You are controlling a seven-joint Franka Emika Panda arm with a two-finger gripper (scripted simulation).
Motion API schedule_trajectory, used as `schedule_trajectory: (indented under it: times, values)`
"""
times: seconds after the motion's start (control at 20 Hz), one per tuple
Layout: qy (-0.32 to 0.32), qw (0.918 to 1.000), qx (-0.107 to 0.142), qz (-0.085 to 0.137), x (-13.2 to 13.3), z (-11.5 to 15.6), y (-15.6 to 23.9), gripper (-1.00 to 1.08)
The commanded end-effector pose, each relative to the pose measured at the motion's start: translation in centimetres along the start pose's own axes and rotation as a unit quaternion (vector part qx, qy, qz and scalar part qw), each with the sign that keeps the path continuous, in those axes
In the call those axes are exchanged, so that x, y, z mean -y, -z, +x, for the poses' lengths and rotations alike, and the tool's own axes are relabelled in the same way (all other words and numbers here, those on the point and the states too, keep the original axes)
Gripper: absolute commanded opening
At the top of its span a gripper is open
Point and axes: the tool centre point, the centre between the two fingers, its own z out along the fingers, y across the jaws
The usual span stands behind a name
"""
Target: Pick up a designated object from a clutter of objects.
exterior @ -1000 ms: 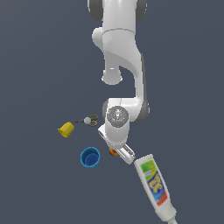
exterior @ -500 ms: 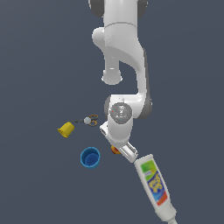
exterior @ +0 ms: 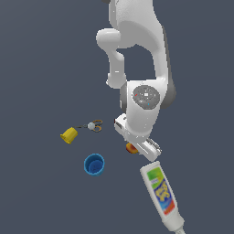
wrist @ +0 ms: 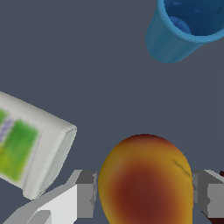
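Note:
The designated object (wrist: 146,183), a rounded orange-yellow fruit with a red blotch, sits between my gripper (wrist: 148,196) fingers, with the grey pads (wrist: 86,194) against its two sides. In the exterior view only a sliver of the fruit (exterior: 131,147) shows under the white hand, and my gripper (exterior: 137,145) is shut on it. The rest of the clutter of objects lies around it: a blue cup (exterior: 94,164), a yellow cup (exterior: 69,135) on its side, a small metal ringed item (exterior: 93,125) and a white labelled bottle (exterior: 161,194).
The blue cup (wrist: 188,26) stands upright and open close to the fruit. The bottle's flat end (wrist: 48,162) lies just beside one finger. The arm's white links tower over the middle of the scene. The floor is a plain dark grey.
The hand has moved up and toward the exterior view's right, and the fruit has gone with it. The cups, the ringed item and the bottle have stayed put.

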Motion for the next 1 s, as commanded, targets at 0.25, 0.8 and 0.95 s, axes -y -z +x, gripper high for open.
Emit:
schedule_trajectory:
  times: [0.25,0.8,0.95]
  values:
    - [0.000,1.0000,-0.001,0.000,2.7,-4.2,8.1,-1.00]
    - [0.000,1.0000,0.000,-0.001,6.6,-10.0,19.5,-1.00]
    - [0.000,1.0000,0.000,-0.001,7.5,-11.1,21.8,-1.00]
